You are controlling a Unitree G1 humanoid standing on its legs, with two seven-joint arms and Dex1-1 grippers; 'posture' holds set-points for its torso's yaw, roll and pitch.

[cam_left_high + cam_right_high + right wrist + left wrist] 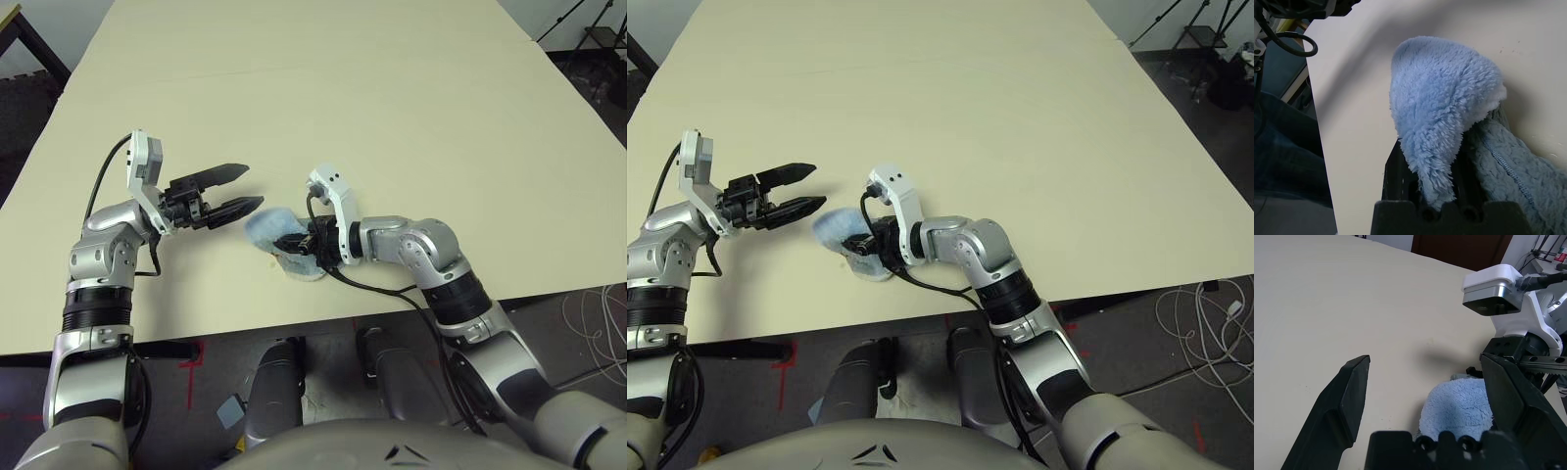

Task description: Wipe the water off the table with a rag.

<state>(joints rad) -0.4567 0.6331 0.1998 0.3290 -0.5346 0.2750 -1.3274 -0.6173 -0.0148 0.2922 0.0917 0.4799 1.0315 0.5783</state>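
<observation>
The light blue rag (266,228) lies bunched on the cream table (392,98) near its front edge. My right gripper (294,243) is shut on the rag's near side, and the fluffy cloth (1444,107) drapes over its fingers and hides their tips. My left gripper (250,186) hovers open just left of the rag, its fingers (1344,401) spread with nothing between them and the rag (1454,409) just ahead. A few tiny amber specks of water (1508,48) dot the tabletop beside the rag.
The table's front edge (294,323) runs close below the rag. Wide bare tabletop stretches behind and to both sides. Cables (598,313) lie on the floor at the right, past the table's corner.
</observation>
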